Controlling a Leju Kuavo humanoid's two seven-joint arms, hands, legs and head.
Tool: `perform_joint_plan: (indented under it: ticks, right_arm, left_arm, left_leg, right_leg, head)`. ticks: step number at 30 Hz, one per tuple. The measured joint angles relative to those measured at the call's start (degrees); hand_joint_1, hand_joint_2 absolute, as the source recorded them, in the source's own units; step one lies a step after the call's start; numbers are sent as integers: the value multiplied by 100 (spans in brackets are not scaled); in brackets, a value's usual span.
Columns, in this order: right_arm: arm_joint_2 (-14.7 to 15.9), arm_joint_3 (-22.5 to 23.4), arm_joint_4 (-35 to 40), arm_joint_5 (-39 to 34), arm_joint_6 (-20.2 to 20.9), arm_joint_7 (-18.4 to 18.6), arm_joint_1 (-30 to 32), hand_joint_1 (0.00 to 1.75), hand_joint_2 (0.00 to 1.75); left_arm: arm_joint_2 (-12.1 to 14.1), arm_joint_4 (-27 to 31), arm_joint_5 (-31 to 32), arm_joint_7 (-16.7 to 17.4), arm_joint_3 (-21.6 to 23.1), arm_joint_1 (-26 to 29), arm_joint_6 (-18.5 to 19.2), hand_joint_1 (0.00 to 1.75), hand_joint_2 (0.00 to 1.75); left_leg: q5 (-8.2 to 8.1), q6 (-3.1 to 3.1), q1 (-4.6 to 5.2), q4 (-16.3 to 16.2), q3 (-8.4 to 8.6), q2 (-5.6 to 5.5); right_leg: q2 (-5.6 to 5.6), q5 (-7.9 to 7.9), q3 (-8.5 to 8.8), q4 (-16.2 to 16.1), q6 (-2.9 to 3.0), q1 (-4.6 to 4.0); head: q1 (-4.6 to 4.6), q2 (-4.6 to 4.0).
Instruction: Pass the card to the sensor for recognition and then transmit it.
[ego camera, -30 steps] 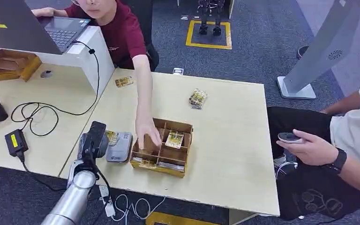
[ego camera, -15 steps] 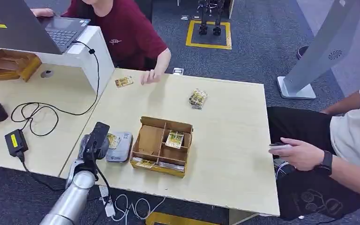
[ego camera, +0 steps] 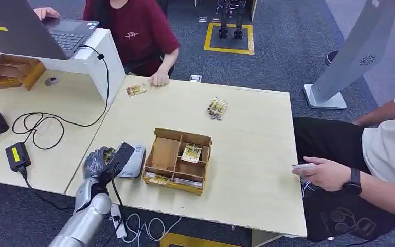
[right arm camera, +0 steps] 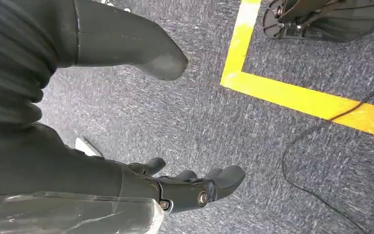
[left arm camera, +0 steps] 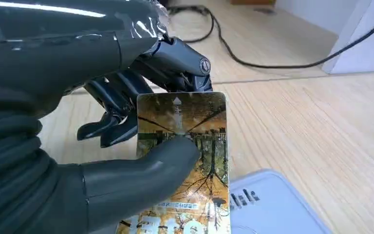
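My left hand (ego camera: pixel 104 160) is at the table's near left edge and pinches a yellow-brown picture card (left arm camera: pixel 184 156) between thumb and fingers. In the head view the card (ego camera: pixel 109 154) peeks out beside the dark fingers. The grey sensor (ego camera: pixel 133 161) lies flat just right of that hand; its pale corner (left arm camera: pixel 268 204) shows beneath the card, and I cannot tell whether they touch. My right hand (right arm camera: pixel 141 180) hangs over the carpet with its fingers apart and holds nothing.
A compartmented cardboard box (ego camera: pixel 167 154) with cards (ego camera: pixel 191 152) stands right of the sensor. A card stack (ego camera: pixel 216 108) and a single card (ego camera: pixel 136 90) lie farther back. A person's hand (ego camera: pixel 159 78) rests at the far edge. Another person (ego camera: pixel 339 175) sits at the right. Cables (ego camera: pixel 41 126) lie to the left.
The person in red has pulled their arm out of the box, back to the table's far edge. My left hand has tipped over and sunk slightly, still beside the sensor with the card.
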State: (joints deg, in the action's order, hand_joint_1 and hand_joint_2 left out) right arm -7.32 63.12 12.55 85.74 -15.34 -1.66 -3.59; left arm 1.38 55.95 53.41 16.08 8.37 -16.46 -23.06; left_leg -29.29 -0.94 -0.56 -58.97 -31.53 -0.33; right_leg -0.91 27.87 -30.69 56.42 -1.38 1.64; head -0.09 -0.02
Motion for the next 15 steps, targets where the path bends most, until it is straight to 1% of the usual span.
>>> perform_joint_plan:
  ticks: [2,4,7,8,9,10,11,13,15]
  right_arm:
    - [0,-6,0,0,0,-15,-5,0,175]
    - [-2,-20,0,2,0,-20,-5,0,175]
    - [-2,-39,0,0,0,-28,-6,0,175]
    - [-4,-39,0,0,0,-35,-6,0,175]
    - [-4,-39,0,0,0,-39,-6,0,175]
    - [-7,-39,0,-4,0,-42,-5,0,175]
    - [-7,-39,0,-13,-4,-52,-5,0,175]
    - [-7,-39,0,-28,-20,-81,-1,0,175]
    - [-7,-37,0,-35,-44,-92,0,0,175]
  left_arm:
    - [-9,-52,353,142,0,-14,-70,175,175]
    - [-15,-105,476,199,0,-27,-99,175,175]
    - [-28,-160,515,223,0,-49,-101,175,175]
    - [-35,-166,517,202,-2,-51,-99,175,175]
    - [-53,-166,497,112,-18,-50,-96,175,175]
    - [-85,-166,370,-83,-72,-50,-77,175,175]
    - [-129,-160,102,-413,-135,-48,-42,175,175]
    - [-203,-44,-717,-1125,-271,-8,134,175,175]
    - [-262,140,-1521,-1631,-346,44,315,175,175]
  left_leg:
    - [0,0,0,0,3,0]
    - [0,0,0,0,4,0]
    - [0,0,0,0,6,0]
    - [0,0,0,0,7,0]
    - [0,0,0,0,7,-1]
    - [0,0,0,0,8,-1]
    - [0,0,0,0,7,-2]
    - [3,-3,0,0,6,-3]
    - [3,-4,0,0,6,-3]
  right_leg:
    - [0,0,2,0,0,0]
    - [0,0,3,0,0,0]
    - [0,0,6,0,0,0]
    - [0,0,7,0,0,0]
    - [0,0,8,0,0,0]
    - [1,0,8,0,0,0]
    - [2,0,8,0,0,0]
    - [3,0,8,0,0,0]
    - [3,0,8,0,0,0]
  head:
    - [0,0]
    - [0,0]
    - [0,0]
    - [0,0]
    - [0,0]
    - [0,0]
    - [0,0]
    - [0,0]
    - [0,0]
